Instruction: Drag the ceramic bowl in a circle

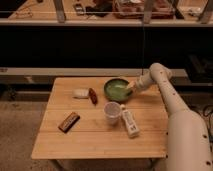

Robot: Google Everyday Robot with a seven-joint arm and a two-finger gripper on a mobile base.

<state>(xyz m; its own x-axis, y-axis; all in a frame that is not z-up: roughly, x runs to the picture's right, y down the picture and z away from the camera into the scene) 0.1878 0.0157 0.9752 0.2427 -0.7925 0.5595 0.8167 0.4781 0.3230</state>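
Observation:
The green ceramic bowl [118, 89] sits on the wooden table [95, 137] toward its far right side. My gripper [131, 88] reaches in from the right on the white arm [172, 102] and is at the bowl's right rim, seemingly touching it. A small white cup [112, 112] stands just in front of the bowl.
A white bottle [130, 123] lies to the right of the cup. A reddish-brown object [93, 95] and a white packet [80, 93] lie left of the bowl. A brown bar [69, 121] lies at the front left. A dark shelf stands behind the table.

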